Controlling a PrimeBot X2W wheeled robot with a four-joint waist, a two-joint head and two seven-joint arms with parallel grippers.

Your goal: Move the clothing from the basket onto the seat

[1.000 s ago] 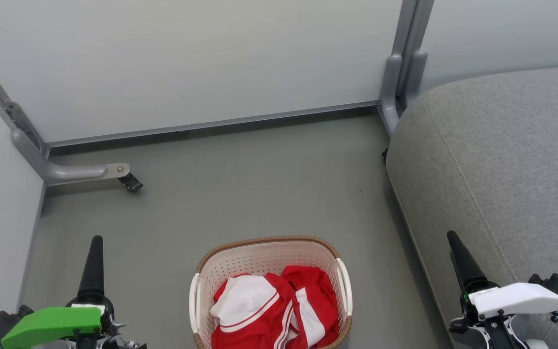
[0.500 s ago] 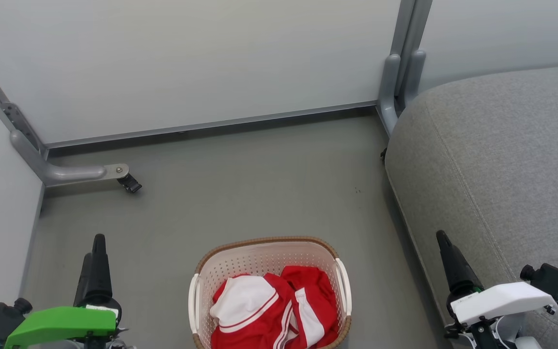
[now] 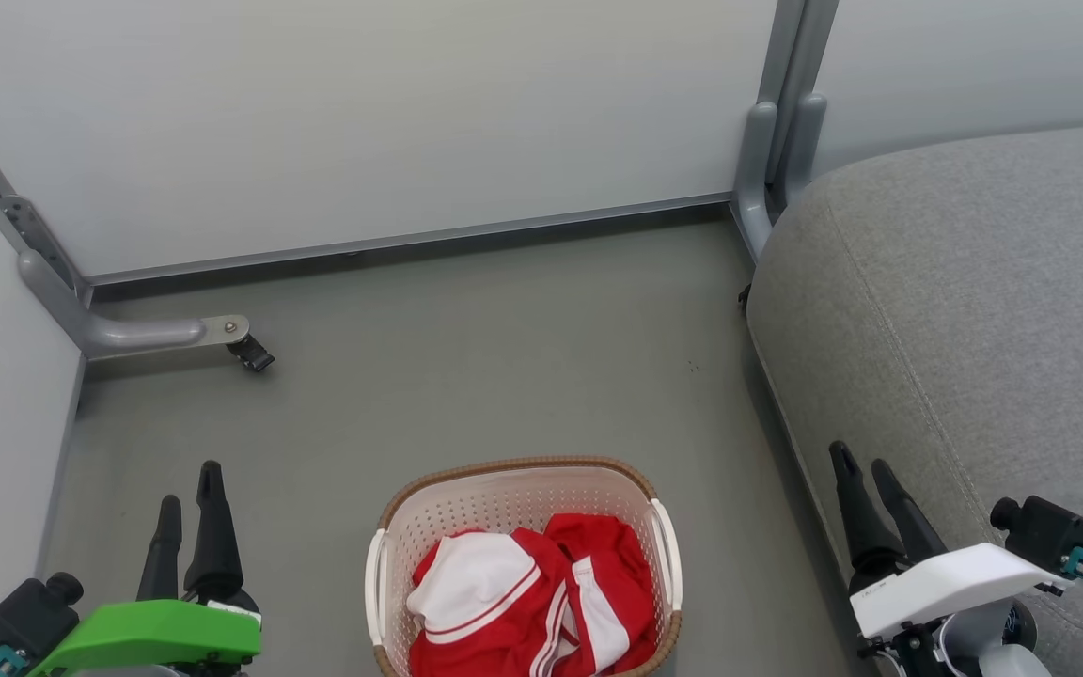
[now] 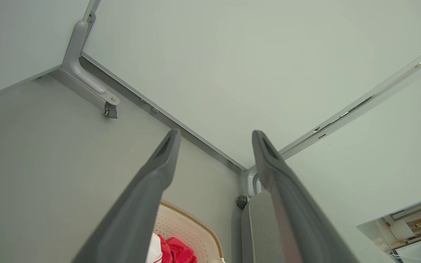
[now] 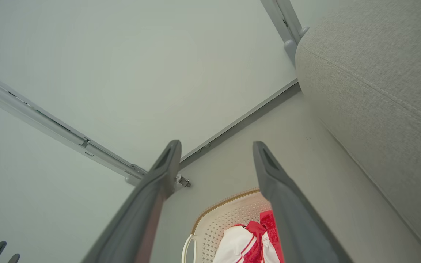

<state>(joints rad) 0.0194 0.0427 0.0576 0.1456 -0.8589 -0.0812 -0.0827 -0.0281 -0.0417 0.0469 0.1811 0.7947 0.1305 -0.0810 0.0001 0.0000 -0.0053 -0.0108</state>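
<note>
Clothing (image 3: pixel 504 583) heaped in basket (image 3: pixel 513 465) on floor (image 3: pixel 504 357), left of seat (image 3: pixel 974 310); left gripper (image 3: pixel 189 485) and right gripper (image 3: pixel 859 457) flank the basket, both spread wide, empty.

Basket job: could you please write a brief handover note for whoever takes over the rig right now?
Left gripper: open, holding nothing, left of the basket.
Right gripper: open, holding nothing, right of the basket, by the seat.
Clothing: piled in the basket on the floor.
Done: nothing on the visible seat yet.
Left: grasp the clothing, place it on the seat.
</note>
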